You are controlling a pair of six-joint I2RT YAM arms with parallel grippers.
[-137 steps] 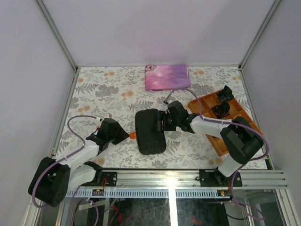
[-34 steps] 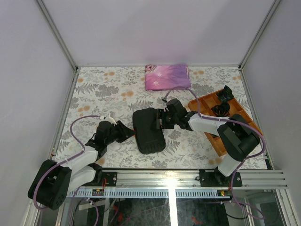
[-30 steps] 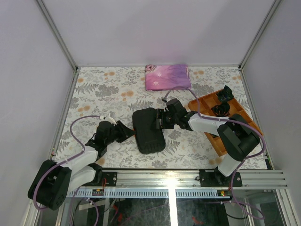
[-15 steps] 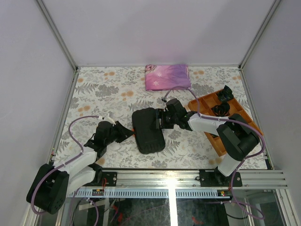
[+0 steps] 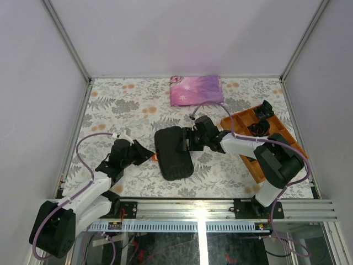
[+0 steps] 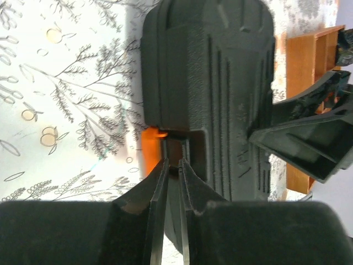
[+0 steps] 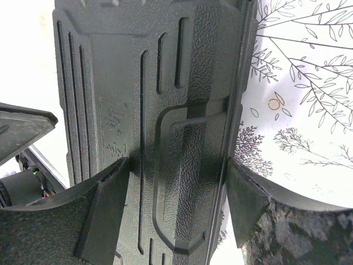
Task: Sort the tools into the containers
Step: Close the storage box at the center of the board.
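Two end effectors on case (image 5: 175, 153) | case mid-counter, closed, long axis near-to-far | left end effector (image 6: 172, 172) nearly shut at orange latch (image 6: 149, 152), left edge; grip unclear | right end effector (image 7: 174, 190) wide, straddling right side | you work the latch from left.

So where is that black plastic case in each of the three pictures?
Top external: the black case lies closed at the middle of the table, between the two arms.
Left wrist: it fills the upper middle, just ahead of the left gripper.
Right wrist: it fills the centre and left of the picture, between the right gripper's fingers.
Shared landmark: the leaf-patterned tablecloth.
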